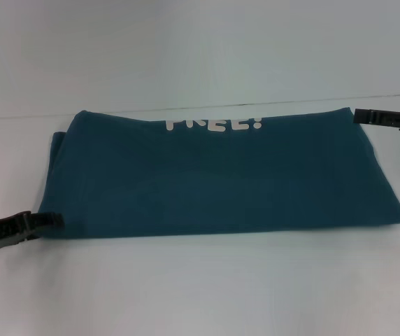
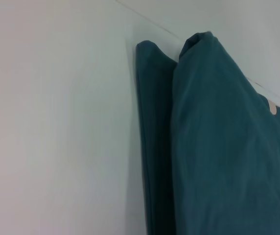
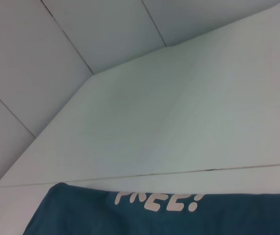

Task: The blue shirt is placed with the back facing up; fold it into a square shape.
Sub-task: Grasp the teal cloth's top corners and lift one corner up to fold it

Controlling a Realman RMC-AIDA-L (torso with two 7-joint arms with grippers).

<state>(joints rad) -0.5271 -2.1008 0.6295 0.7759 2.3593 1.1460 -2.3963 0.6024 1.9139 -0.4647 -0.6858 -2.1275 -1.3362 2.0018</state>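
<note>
The blue shirt (image 1: 221, 175) is lying on the white bench (image 1: 200, 287) as a wide folded band, lettering showing, still needing folding square, with the left tool (image 1: 46, 221) part open at its near-left corner and the right tool (image 1: 368, 115), grip unclear, sitting beside its far-right corner.

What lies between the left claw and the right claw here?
Only the folded blue shirt spans the stretch between the left claw at its near left corner and the right claw at its far right corner, per the head view.

I see the blue shirt (image 1: 214, 178) as dark teal, white block lettering (image 1: 214, 124) along its far edge, on a plain white table (image 1: 200, 287); both grippers are black.
</note>
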